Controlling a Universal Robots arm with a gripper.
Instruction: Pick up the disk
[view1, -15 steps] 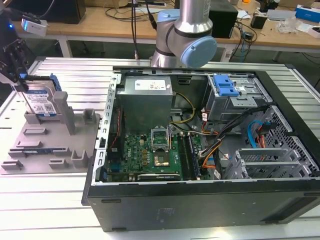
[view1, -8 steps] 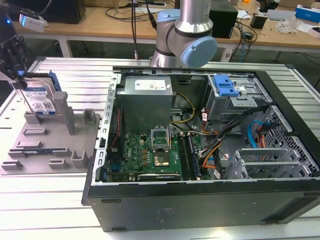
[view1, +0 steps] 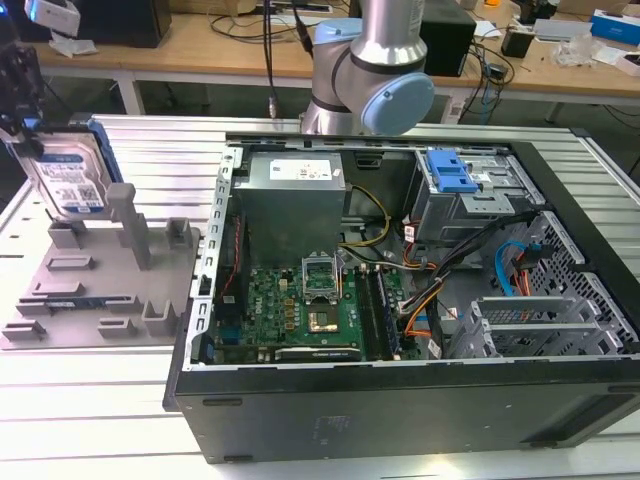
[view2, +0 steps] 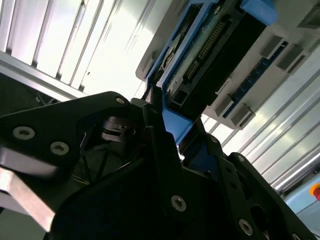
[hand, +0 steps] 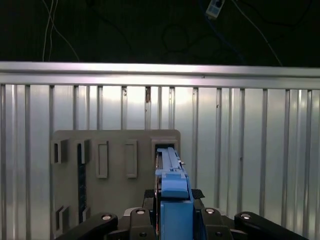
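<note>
Disk (view1: 68, 178) label exterior, hand (hand: 172, 220) clamping edge-on

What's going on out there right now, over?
Gripper shut on the disk. Disk upright on edge, over the grey fixture tray, at the exterior view's left. Open computer case sits apart; nothing blocking.

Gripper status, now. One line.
Gripper: shut on the disk, gripping its blue side rail, with the drive standing on edge over the grey fixture plate.
</note>
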